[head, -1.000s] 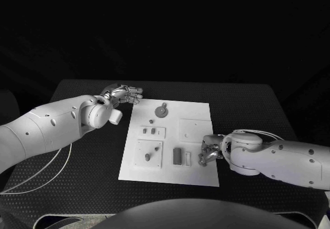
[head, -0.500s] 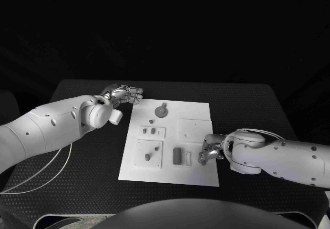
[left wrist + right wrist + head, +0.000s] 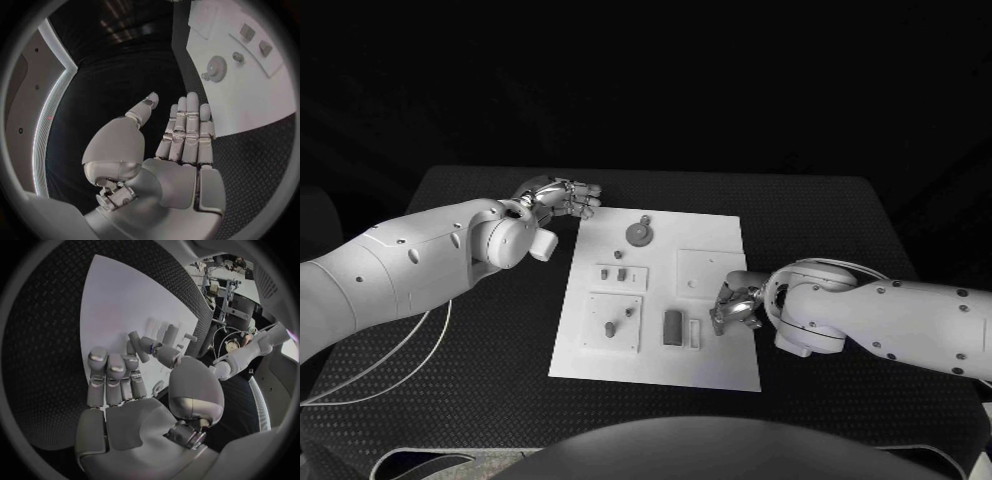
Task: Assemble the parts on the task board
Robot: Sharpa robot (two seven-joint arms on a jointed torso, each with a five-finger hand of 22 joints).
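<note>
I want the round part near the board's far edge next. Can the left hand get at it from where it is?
Probably yes. The left hand hovers open just off the task board, beside the round part, and nothing lies between them. The right hand is lower down the board.

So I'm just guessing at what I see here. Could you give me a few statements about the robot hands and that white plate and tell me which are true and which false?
1. The left robot hand is off the task board, over the black table past its far left corner. True.
2. The left robot hand holds a part. False: in the left wrist view its fingers are stretched out with nothing in them.
3. The right robot hand is at the board's right edge. True.
4. The round part lies under the right robot hand. False: it sits at the board's far end, apart from both hands.
</note>
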